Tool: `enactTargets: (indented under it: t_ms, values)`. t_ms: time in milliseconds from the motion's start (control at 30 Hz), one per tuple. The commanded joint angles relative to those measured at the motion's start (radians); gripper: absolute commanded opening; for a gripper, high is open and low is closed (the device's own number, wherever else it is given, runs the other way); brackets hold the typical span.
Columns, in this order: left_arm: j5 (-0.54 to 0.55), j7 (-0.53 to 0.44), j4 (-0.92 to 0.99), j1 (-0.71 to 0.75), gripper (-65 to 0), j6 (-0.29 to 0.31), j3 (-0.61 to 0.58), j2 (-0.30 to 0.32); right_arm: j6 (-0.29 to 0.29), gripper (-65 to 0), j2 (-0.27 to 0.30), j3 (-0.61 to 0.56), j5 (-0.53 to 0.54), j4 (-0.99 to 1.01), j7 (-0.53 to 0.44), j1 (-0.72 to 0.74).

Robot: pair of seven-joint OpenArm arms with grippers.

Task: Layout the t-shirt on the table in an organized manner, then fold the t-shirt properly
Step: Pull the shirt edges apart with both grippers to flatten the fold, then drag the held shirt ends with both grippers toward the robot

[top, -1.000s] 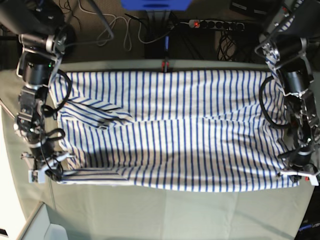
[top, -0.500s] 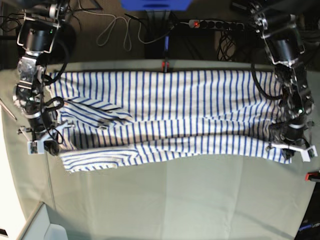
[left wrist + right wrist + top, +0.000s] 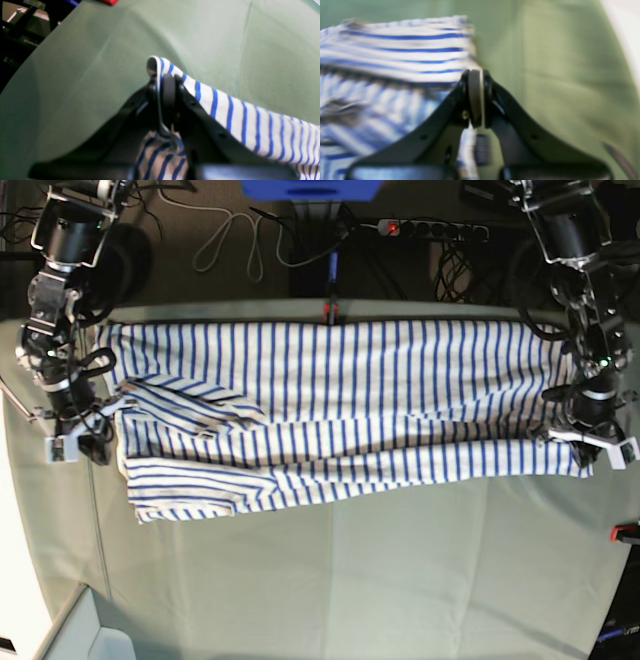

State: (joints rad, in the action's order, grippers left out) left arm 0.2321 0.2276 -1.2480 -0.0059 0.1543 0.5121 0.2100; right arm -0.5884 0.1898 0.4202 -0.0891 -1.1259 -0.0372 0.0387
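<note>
Left wrist view, left gripper (image 3: 166, 86): its black jaws are standing pressed together, pinching a folded edge of the soft white cloth t-shirt with thin blue stripes (image 3: 240, 117).
Left wrist view, t-shirt: the cloth is poking out just past the jaw tips, then trailing away to the right of them and hanging down under them.
Left wrist view, table: the wide flat table covered in pale grey-green cloth (image 3: 82, 60) is lying beyond and around the jaws, faintly creased; a small red clamp (image 3: 107, 2) is sitting far ahead at its edge.
Right wrist view, right gripper (image 3: 476, 97): its jaws are closed tight, with a thin pale edge of cloth nipped between them; the picture is blurred.
Right wrist view, t-shirt (image 3: 395, 57): it is spreading out to the left of the jaws.
Base view, t-shirt (image 3: 350, 410): it is lying stretched wide across the table (image 3: 350, 590), between the two grippers.
Base view, right gripper (image 3: 75, 442): it is gripping the shirt's end on this view's left.
Base view, left gripper (image 3: 597, 442): it is gripping the shirt's corner at the opposite end.
Base view, folded layer: a doubled strip is running along the shirt's near edge.
</note>
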Motion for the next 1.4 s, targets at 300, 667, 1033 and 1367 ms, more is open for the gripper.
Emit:
enactTargets:
  t_ms: [300,667,1033,1367]
  values:
    - [0.003,-0.026,-0.023,-0.021,-65.0,0.001,0.003,0.004,-0.026,-39.0,0.009,-0.120,-0.024,-0.010,0.124,0.134]
    - [0.003,-0.026,-0.016,-0.019,-65.0,0.001,0.009,0.004,-0.020,-26.4,0.044,-0.119,-0.025,0.229,0.124,0.247]
    - [0.003,-0.026,-0.016,-0.021,-65.0,0.001,0.004,0.003,-0.018,-27.7,0.044,-0.119,-0.022,0.237,0.122,0.254]
    - [0.003,-0.026,-0.016,-0.021,-65.0,0.001,0.007,0.003,-0.018,-53.7,0.041,-0.123,-0.016,0.238,0.122,0.251]
